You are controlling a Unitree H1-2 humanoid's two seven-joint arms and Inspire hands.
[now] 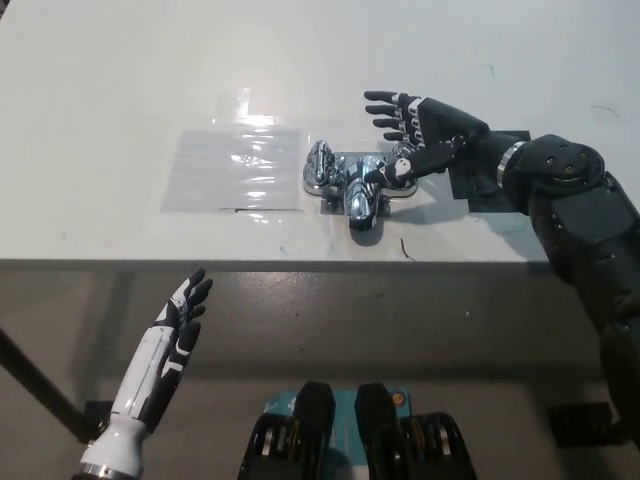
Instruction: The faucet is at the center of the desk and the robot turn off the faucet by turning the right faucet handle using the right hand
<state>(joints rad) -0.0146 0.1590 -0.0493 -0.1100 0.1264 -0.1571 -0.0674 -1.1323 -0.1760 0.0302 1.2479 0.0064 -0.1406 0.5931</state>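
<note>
You have one view only, from the head camera, looking steeply down from above and behind the desk's near edge. The white desk fills the upper half of the frame; the floor below it fills the lower half. The faucet sits just right of centre, at middling distance. No second view overlaps it.
</note>
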